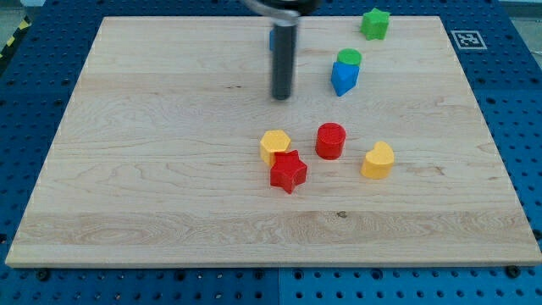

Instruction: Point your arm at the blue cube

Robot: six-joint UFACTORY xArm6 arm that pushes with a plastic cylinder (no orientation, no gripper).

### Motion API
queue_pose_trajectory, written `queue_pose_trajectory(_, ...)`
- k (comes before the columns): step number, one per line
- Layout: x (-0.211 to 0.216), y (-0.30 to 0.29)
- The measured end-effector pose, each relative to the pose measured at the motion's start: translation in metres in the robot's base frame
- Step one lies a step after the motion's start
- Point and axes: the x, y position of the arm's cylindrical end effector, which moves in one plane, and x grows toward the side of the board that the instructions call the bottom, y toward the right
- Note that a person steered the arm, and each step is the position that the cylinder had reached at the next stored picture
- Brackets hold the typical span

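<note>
Blue cube (271, 38): only a thin blue sliver shows at the left edge of my rod (282, 55), near the view's top of the wooden board (152, 169); the rest of it is hidden behind the rod, so shape can't be confirmed from here. My tip (281, 97) sits on the board well toward the view's bottom of that sliver, more than a block's width from it; they don't touch. I have no claw, only the straight dark rod, so nothing is clenched or grasped and there is no open or closed state to give.

To the view's right of the tip: a blue block (343, 78), angular shape, with a green cylinder (349, 58) touching it on its upper side. Further toward the top right, a green block (375, 23), roughly star-like, well apart from the pair.

Toward the view's bottom from the tip, a cluster: yellow block (275, 145), looks hexagonal, touching a red star (288, 171) just below it. Red cylinder (330, 141) just beside these on the right, apart from them. Yellow block (378, 160), rounded on one side, near the red cylinder and further right.

The board lies on a blue perforated table (34, 93). A black-and-white marker tag (467, 39) sits off the board's top right corner.
</note>
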Motion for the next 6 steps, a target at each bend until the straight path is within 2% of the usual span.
queue_pose_trajectory(1, -0.044, -0.065)
queue_pose_trajectory(2, -0.134, -0.098)
queue_pose_trajectory(3, -0.178, -0.085)
queue_pose_trajectory(5, -0.182, 0.014)
queue_pose_trajectory(6, -0.168, 0.005)
